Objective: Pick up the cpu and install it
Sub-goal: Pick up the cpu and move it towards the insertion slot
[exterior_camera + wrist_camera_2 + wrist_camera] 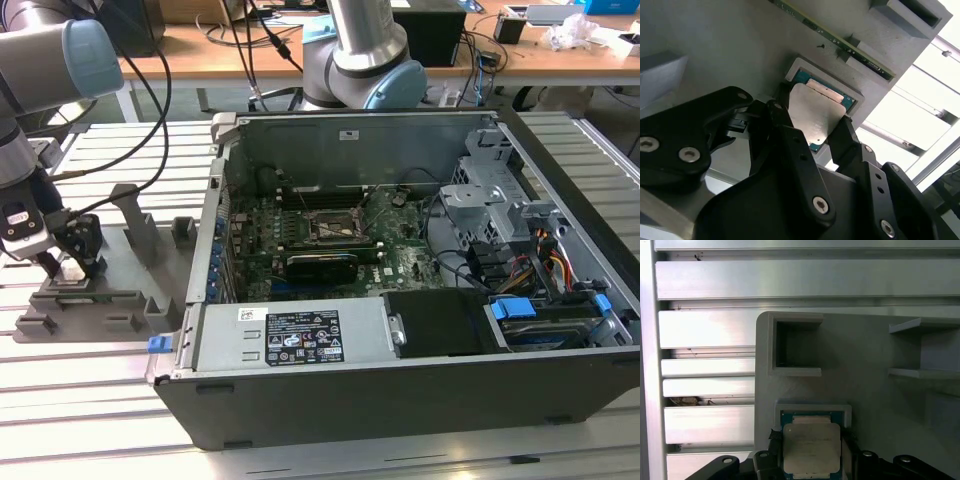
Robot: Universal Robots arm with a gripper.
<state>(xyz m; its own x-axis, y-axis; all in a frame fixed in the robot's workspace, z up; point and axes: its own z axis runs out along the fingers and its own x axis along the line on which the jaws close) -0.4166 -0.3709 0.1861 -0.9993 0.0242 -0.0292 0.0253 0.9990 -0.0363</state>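
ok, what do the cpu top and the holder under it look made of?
The cpu top: bare metal by its look, satin silver-grey with a soft sheen; its green edge suggests circuit board. The holder tray: matte grey plastic, probably, uniform and dull with moulded pockets.

The table [80, 385] is a surface of ribbed aluminium slats that run across the exterior view. Two things lie directly on it. A grey plastic holder tray [120, 305] sits toward the exterior view's left, and just beside it is an open computer case [400, 400], lying on its side with the board facing up.
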